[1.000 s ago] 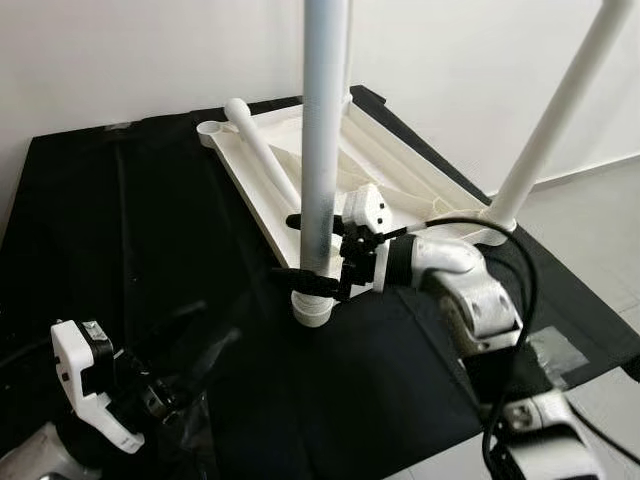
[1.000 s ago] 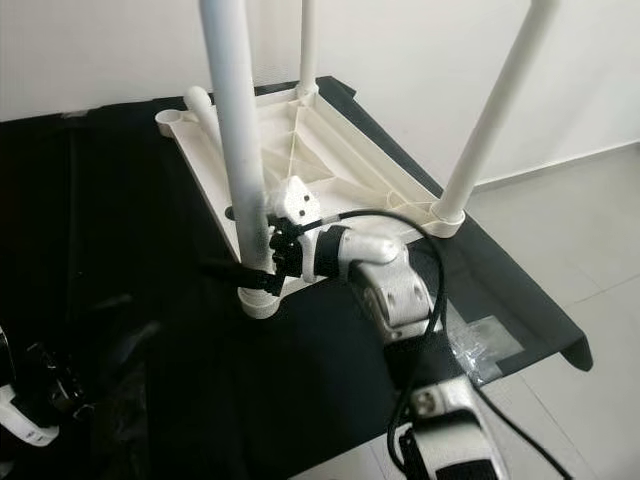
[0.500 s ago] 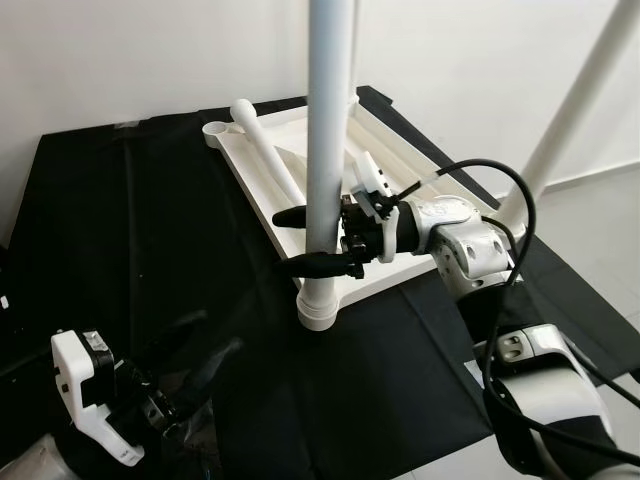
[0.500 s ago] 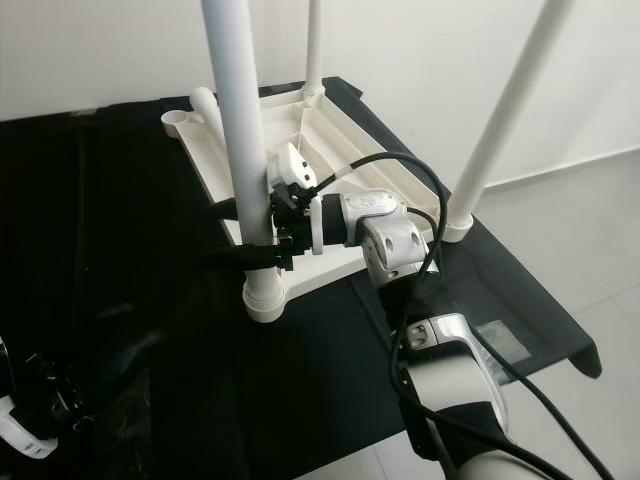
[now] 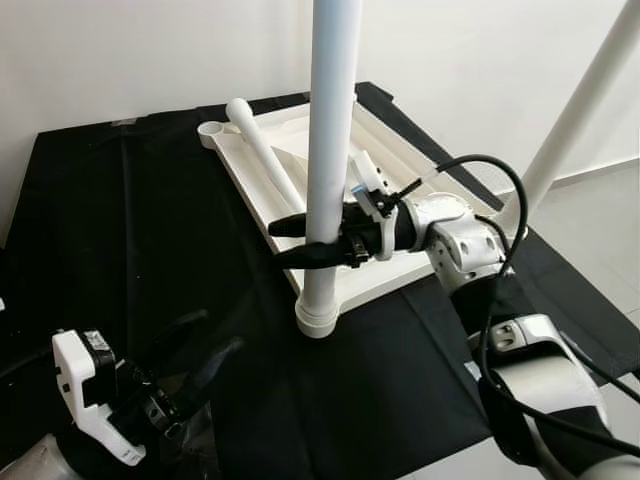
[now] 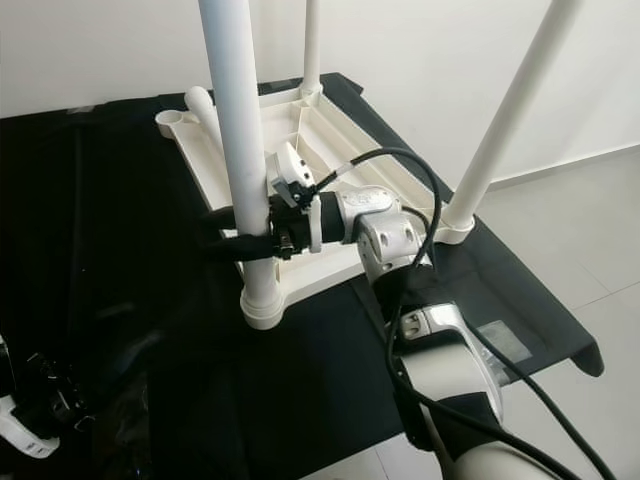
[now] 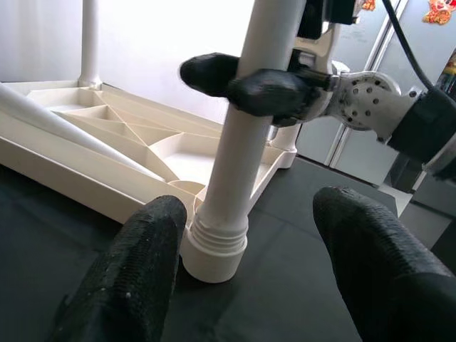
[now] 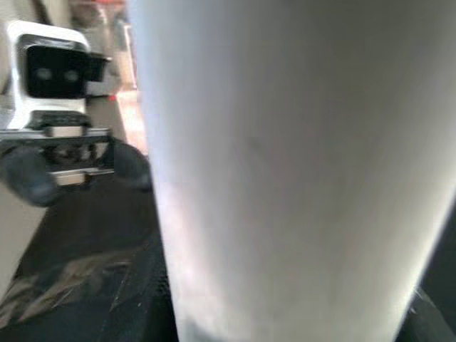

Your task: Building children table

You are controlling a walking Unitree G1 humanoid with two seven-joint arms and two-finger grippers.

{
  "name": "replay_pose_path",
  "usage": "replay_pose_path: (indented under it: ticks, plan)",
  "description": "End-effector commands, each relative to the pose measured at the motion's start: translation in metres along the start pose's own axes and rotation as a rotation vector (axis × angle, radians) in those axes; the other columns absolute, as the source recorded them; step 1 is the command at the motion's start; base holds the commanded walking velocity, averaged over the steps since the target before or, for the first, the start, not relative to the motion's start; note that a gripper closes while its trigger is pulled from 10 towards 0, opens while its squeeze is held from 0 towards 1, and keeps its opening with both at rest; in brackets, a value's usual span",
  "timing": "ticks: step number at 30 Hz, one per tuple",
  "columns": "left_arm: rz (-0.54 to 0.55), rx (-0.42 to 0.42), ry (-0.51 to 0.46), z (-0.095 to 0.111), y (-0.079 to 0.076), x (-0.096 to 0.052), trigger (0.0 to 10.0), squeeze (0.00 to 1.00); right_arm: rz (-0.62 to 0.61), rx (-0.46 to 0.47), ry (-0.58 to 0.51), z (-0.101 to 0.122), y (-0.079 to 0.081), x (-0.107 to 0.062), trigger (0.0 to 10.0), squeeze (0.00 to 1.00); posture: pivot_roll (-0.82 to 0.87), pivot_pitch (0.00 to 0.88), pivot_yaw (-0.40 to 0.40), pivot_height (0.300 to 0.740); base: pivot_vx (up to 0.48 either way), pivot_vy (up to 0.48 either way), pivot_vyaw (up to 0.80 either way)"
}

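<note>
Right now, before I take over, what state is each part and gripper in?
near leg: upright in its corner socket, held by the right gripper
right gripper: fingers closed around the near leg
loose leg: lying across the tabletop, not fitted
tabletop: upside down on the black cloth
right leg: standing in its socket
left gripper: open, low, holding nothing

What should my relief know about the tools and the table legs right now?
Right tool: closed around the near white plastic leg, just above its socket.
Left tool: open, idle, low over the black cloth, aimed at that socket.
Upturned white plastic tabletop lies on the cloth.
Done: three legs stand upright in corner sockets.
Left: a fourth white leg lies loose inside the tabletop, beside the open far-left corner socket. Whether the gripped leg is fully seated can't be told; check it before releasing.
</note>
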State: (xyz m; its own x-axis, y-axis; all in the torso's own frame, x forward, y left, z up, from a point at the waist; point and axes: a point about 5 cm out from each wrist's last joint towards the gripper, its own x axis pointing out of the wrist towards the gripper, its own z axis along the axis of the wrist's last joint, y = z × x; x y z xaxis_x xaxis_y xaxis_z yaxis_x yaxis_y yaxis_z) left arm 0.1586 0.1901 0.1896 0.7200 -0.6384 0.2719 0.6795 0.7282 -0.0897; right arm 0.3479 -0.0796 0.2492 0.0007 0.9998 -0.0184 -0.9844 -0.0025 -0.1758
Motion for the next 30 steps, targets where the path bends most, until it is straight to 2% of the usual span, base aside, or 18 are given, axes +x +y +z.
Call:
replay_pose_path:
  ticks: [1, 2, 3, 4, 5, 6, 7, 8, 16, 17, 18, 19, 20, 21, 22, 28, 29, 30]
  plan:
    - [-0.003, 0.002, 0.010, 0.000, -0.001, -0.001, 10.0, 0.00, -0.099, 0.013, 0.010, -0.010, 0.000, -0.002, 0.0, 0.00, 0.00, 0.146, -0.023, 0.740, 0.000, 0.000, 0.00]
    - [-0.002, 0.003, 0.010, 0.000, -0.001, -0.002, 10.0, 0.00, -0.317, 0.072, -0.039, -0.019, 0.001, 0.002, 0.0, 0.00, -0.01, 0.147, -0.034, 0.740, 0.000, 0.000, 0.00]
    - [-0.002, 0.003, 0.010, 0.000, -0.001, -0.002, 10.0, 0.00, -0.664, 0.081, 0.019, -0.042, 0.014, 0.009, 0.0, 0.00, -0.01, 0.144, -0.036, 0.740, 0.000, 0.000, 0.00]
    - [-0.002, 0.003, 0.010, 0.000, -0.001, -0.002, 10.0, 0.00, -0.664, 0.081, 0.019, -0.042, 0.014, 0.009, 0.0, 0.00, -0.01, 0.144, -0.036, 0.740, 0.000, 0.000, 0.00]
    - [-0.003, 0.002, 0.010, 0.001, -0.001, -0.002, 10.0, 0.00, -0.844, 0.086, 0.021, -0.050, 0.032, 0.015, 0.0, 0.00, 0.00, 0.154, -0.016, 0.740, 0.000, 0.000, 0.00]
    - [-0.012, -0.002, 0.010, 0.001, -0.001, -0.001, 10.0, 0.00, -0.894, 0.087, 0.034, -0.056, 0.044, 0.024, 0.0, 0.00, -0.01, 0.147, -0.003, 0.740, 0.000, 0.000, 0.00]
    - [-0.012, -0.002, 0.010, 0.001, -0.001, -0.001, 10.0, 0.00, -0.894, 0.087, 0.034, -0.056, 0.044, 0.024, 0.0, 0.00, -0.01, 0.147, -0.003, 0.740, 0.000, 0.000, 0.00]
    - [-0.021, -0.001, 0.012, 0.001, 0.000, 0.001, 10.0, 0.00, -0.850, 0.077, 0.032, -0.058, 0.049, 0.034, 0.0, 0.00, 0.00, 0.134, -0.011, 0.740, 0.000, 0.000, 0.00]
    - [-0.009, 0.017, -0.005, 0.004, 0.004, 0.003, 10.0, 0.00, -0.810, 0.053, 0.025, -0.056, 0.042, 0.040, 0.0, 0.00, 0.00, 0.130, -0.018, 0.740, 0.000, 0.000, 0.00]
    - [-0.012, 0.016, -0.004, 0.003, 0.003, 0.003, 10.0, 0.00, -0.802, 0.052, 0.024, -0.054, 0.042, 0.042, 4.8, 0.00, 0.00, 0.129, -0.017, 0.740, 0.000, 0.000, 0.00]
    - [-0.014, 0.014, -0.002, 0.002, 0.002, 0.003, 10.0, 0.00, -0.788, 0.058, 0.026, -0.054, 0.043, 0.044, 10.0, 0.00, 0.00, 0.125, -0.012, 0.740, 0.000, 0.000, 0.00]
    - [-0.014, 0.014, -0.002, 0.002, 0.002, 0.003, 10.0, 0.00, -0.788, 0.058, 0.026, -0.054, 0.043, 0.044, 10.0, 0.00, 0.00, 0.125, -0.012, 0.740, 0.000, 0.000, 0.00]
    - [-0.017, 0.010, 0.001, 0.001, 0.003, 0.003, 10.0, 0.00, -0.702, 0.055, 0.003, -0.044, 0.048, 0.048, 10.0, 0.28, 0.00, 0.127, -0.008, 0.740, 0.000, 0.000, 0.00]
    - [-0.017, 0.010, 0.001, 0.001, 0.003, 0.003, 10.0, 0.00, -0.702, 0.055, 0.003, -0.044, 0.048, 0.048, 10.0, 0.28, 0.00, 0.127, -0.008, 0.740, 0.000, 0.000, 0.00]
    - [-0.020, 0.009, 0.001, 0.001, 0.003, 0.004, 10.0, 0.00, -0.645, 0.050, -0.015, -0.038, 0.047, 0.048, 10.0, 1.00, 0.00, 0.126, -0.002, 0.740, 0.000, 0.000, 0.00]
    - [-0.027, 0.006, -0.001, 0.001, 0.004, 0.006, 10.0, 0.00, -0.535, -0.007, -0.097, -0.020, 0.039, 0.040, 10.0, 1.00, 0.00, 0.126, -0.002, 0.740, 0.000, 0.000, 0.00]
    - [-0.026, 0.006, -0.001, 0.001, 0.004, 0.006, 10.0, 0.00, -0.423, -0.042, -0.099, -0.014, 0.037, 0.034, 10.0, 1.00, 0.02, 0.123, -0.004, 0.740, 0.000, 0.000, 0.00]
    - [-0.024, 0.009, 0.001, 0.001, 0.003, 0.005, 10.0, 0.00, -0.324, -0.066, -0.085, -0.008, 0.032, 0.027, 10.0, 0.79, 0.03, 0.122, -0.007, 0.740, 0.000, 0.000, 0.00]
